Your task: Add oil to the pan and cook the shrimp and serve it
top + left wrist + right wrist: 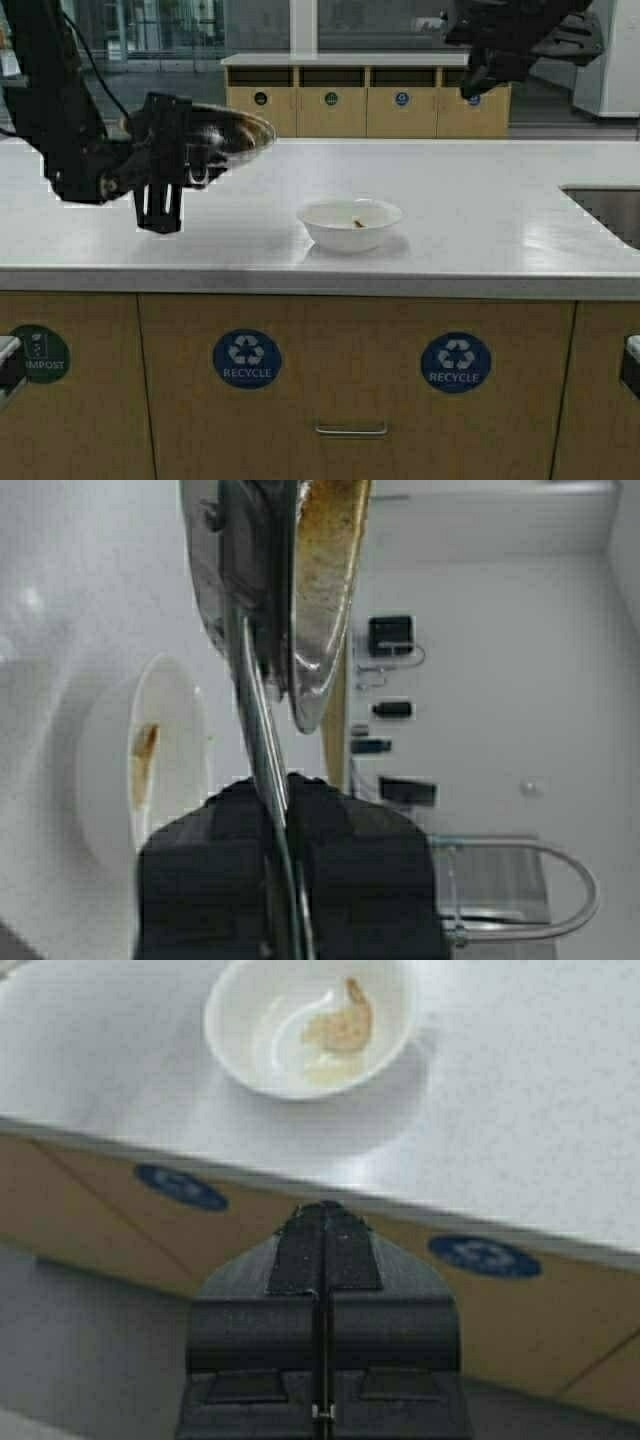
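Room: beyond my counter stands a second long unit [366,98] with wooden doors carrying small round stickers, and glass walls behind it.
Counter: the pale white counter [480,225] runs across the whole high view, with a sink [607,212] cut into it at my far right.
Cabinet front: below the edge are wooden doors with two blue recycle stickers [247,359], a green compost sticker [38,353] at my left, and a metal drawer pull [351,430].
Left arm: it reaches in from my left above the counter, and my left gripper [160,205] is clamped on the pan's thin metal handle [262,760], fingers pressed against it from both sides.
Pan: the pan [215,135] is held in the air, clear of the counter and tipped, to the left of the bowl; its inside [328,560] is browned and greasy.
Right arm: it is raised high at the upper right, and my right gripper [322,1260] has its fingers closed together with nothing between them, looking down over the counter edge at the bowl.
Bowl: a white bowl [350,223] rests on the counter near its front edge, about midway along.
Shrimp: the shrimp [342,1025] lies curled inside the bowl, beside a thin film of oil [325,1068].
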{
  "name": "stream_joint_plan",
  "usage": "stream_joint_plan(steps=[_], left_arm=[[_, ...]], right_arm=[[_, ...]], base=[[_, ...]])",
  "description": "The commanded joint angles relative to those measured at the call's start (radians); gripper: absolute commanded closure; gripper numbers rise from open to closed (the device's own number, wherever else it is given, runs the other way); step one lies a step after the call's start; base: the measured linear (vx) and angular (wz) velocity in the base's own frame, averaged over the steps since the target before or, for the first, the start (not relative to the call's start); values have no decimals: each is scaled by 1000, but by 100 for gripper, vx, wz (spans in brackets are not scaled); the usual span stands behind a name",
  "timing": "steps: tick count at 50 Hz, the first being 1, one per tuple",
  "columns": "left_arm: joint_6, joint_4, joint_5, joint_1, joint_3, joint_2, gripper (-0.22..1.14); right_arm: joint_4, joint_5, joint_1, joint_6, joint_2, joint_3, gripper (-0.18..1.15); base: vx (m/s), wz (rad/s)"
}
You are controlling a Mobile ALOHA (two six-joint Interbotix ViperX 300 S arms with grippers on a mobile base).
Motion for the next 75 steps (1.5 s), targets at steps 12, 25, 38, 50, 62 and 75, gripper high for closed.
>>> stream_joint_plan(steps=[12,25,38,50,62,75], left_arm=[[-77,-18,-117,12,-80,178,87],[-121,-14,-126,14,-140,259,87],[-130,-14,-124,14,-207,316,87],[-204,-9,-124,14,-258,354,87],[-207,-6,-126,14,-258,350,83],[-207,15,-126,14,-249,337,56]], right_arm=[[3,-6,2,0,-6,-14,92],[2,-6,2,0,-2,-14,92],[3,-6,2,0,3,-14,92],[3,-5,2,0,5,-14,92],[3,-5,2,0,6,-15,92],[3,-5,2,0,6,-15,92]], base=[[0,0],[0,0],[0,0],[0,0],[0,0],[0,0]])
